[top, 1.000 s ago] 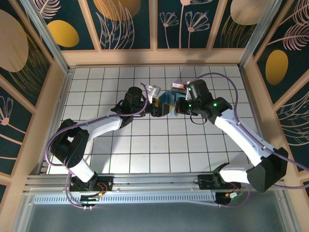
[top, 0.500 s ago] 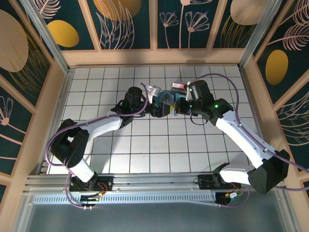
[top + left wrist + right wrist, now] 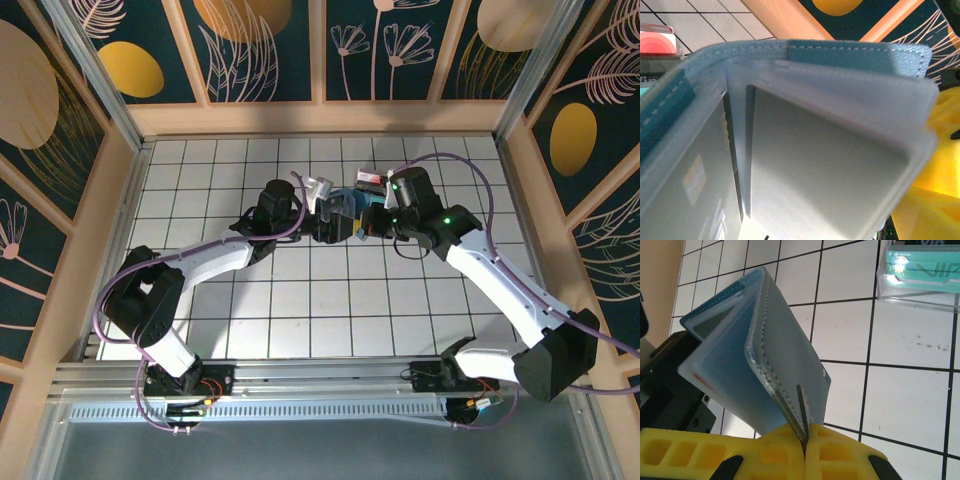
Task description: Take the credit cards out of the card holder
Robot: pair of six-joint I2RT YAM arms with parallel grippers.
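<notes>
Noting the hold first: your right gripper (image 3: 802,440) is pinching the card holder (image 3: 780,355) by one edge of its slate-blue cover, yellow pads closed flat on it. It is holding the holder half open above the white grid table (image 3: 910,390). (bench)

Where is it sitting overall, and what is your left gripper (image 3: 335,224) doing? (desk)

From above, the holder is hanging between the two arms, toward the far middle of the table. The left gripper is right up against it, and its jaws are wide open. (bench)

How are you expecting it to handle? (desk)

I am judging it light and limp: the stitched cover is bowing, and the clear sleeves (image 3: 830,165) are fanning out loosely. They are probably slick. The credit cards should be thin and stiff. One greyish card (image 3: 695,175), with a gold patch like a chip, is lying inside a sleeve. You are best taking a card by whatever edge is showing at the sleeve mouth while the cover is being held, since pulling on a sleeve would likely only fold it. (bench)

Any writing? (desk)

I am reading no brand on the holder. A clear tray (image 3: 920,275) is lying well apart from it, holding a teal card with pale lettering. The frame edge is cutting that off, and the small print is too fine to read. (bench)
</notes>
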